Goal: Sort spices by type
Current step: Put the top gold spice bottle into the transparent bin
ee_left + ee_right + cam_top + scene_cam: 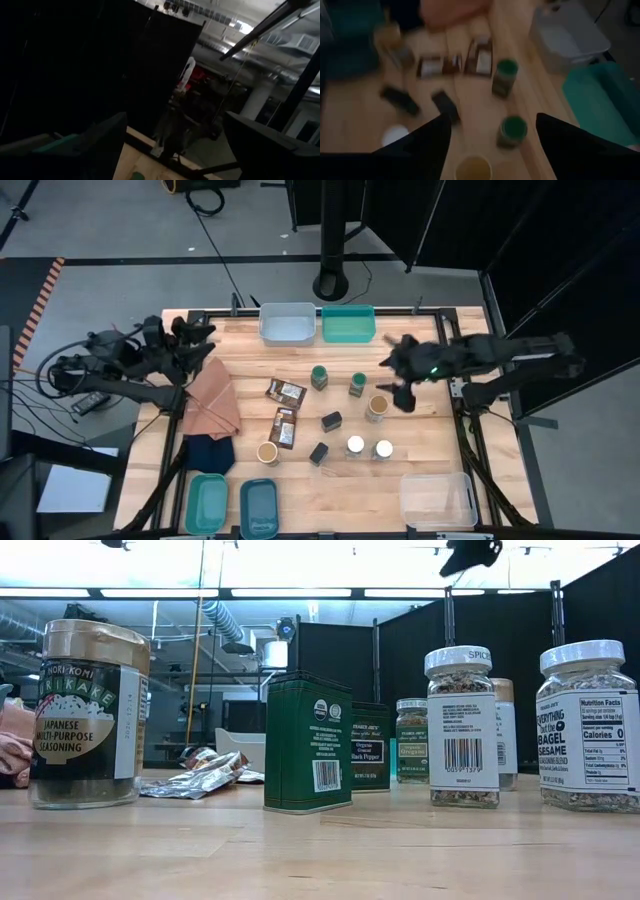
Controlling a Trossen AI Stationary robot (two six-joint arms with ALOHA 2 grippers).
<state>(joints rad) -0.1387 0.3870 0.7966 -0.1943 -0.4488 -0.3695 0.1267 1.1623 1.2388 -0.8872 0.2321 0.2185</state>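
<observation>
The spices stand loose in the middle of the table. They are two green-lidded jars (319,377) (358,384), two tan-topped jars (377,407) (267,451), two white-lidded jars (355,446) (384,449), two black boxes (331,420) (319,453) and two brown packets (285,390) (284,427). My right gripper (396,376) hangs open in the air over the right side of the group, above the far tan-topped jar (474,167), with nothing between its fingers. My left gripper (198,340) is raised and open at the table's far left, away from the spices.
A grey bin (287,322) and a green bin (348,323) stand at the far edge. Two teal bins (207,503) (259,507) sit near left and a clear bin (438,498) near right. A brown cloth (212,402) and a dark blue cloth (208,450) lie at the left.
</observation>
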